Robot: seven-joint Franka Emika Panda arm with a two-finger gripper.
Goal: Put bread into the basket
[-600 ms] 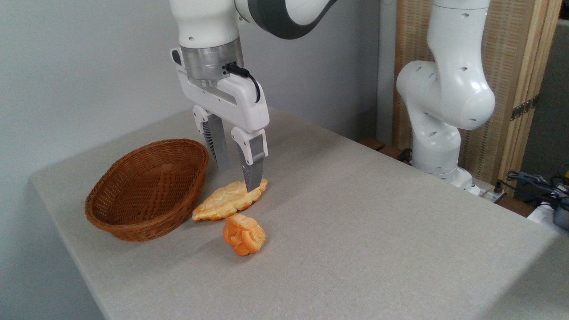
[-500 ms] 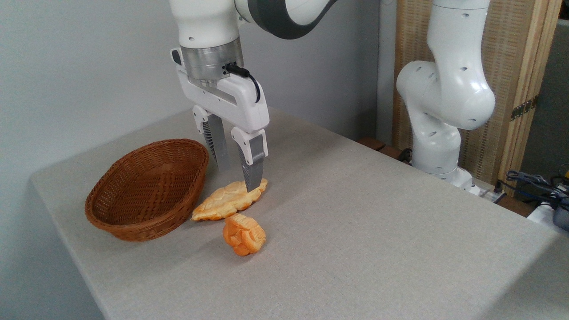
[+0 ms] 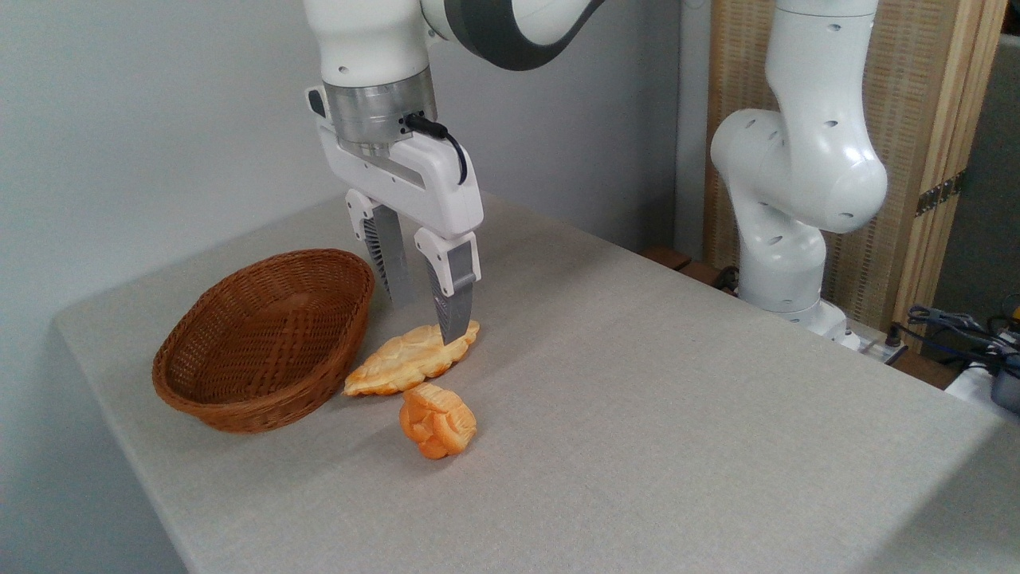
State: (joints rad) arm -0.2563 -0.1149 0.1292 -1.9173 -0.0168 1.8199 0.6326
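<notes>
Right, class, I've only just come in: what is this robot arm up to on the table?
The white arm's two-finger gripper hangs open, fingers pointing down, right over a pale golden, leaf-shaped flat pastry; both fingertips are well above the table. Nothing is gripped. The small, deep orange knotted bun lies on the grey cloth-covered table, in front of the pastry. The oval brown wicker basket to the left holds nothing.

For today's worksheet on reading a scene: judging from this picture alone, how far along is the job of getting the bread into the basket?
Done: nothing yet; the basket holds no bread. In hand: the open gripper is poised over the flat pale loaf, its fingers still well above the table. Left: the knotted orange bun sits untouched on the table, in front of the loaf; grasping, carrying and releasing over the basket all remain.
</notes>
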